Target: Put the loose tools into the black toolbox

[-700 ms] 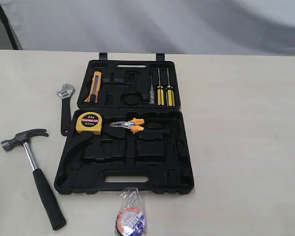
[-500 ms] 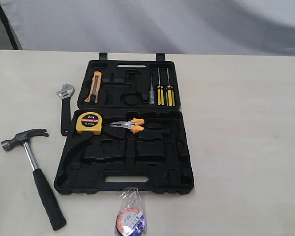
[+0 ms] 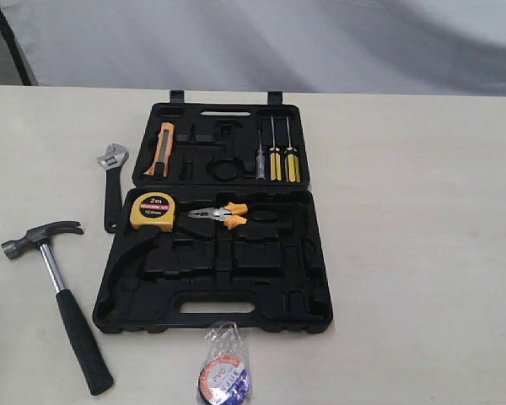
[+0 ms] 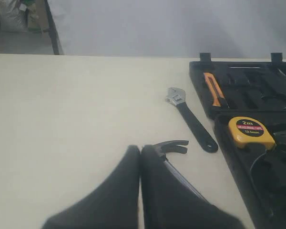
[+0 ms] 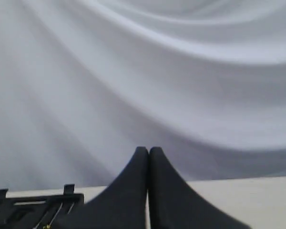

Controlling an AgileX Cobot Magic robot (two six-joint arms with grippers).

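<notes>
The black toolbox [image 3: 312, 253] lies open on the table in two hinged halves. To its left lie the claw hammer [image 3: 59, 295] with a black rubber handle and the adjustable wrench [image 3: 111, 181]. In front of the box lies the plastic-wrapped tape roll [image 3: 223, 371]. No gripper shows in the exterior view. In the left wrist view my left gripper [image 4: 140, 149] is shut and empty, held above the table over the hammer [image 4: 174, 145], with the wrench [image 4: 190, 119] beyond. My right gripper [image 5: 148, 150] is shut and empty, raised, with the toolbox [image 5: 19, 205] edge low in its view.
Inside the box sit a yellow tape measure [image 3: 153, 210], orange-handled pliers [image 3: 223, 214], an orange utility knife [image 3: 163, 148] and screwdrivers [image 3: 277, 152]. A grey cloth backdrop [image 3: 261, 42] hangs behind the table's far edge.
</notes>
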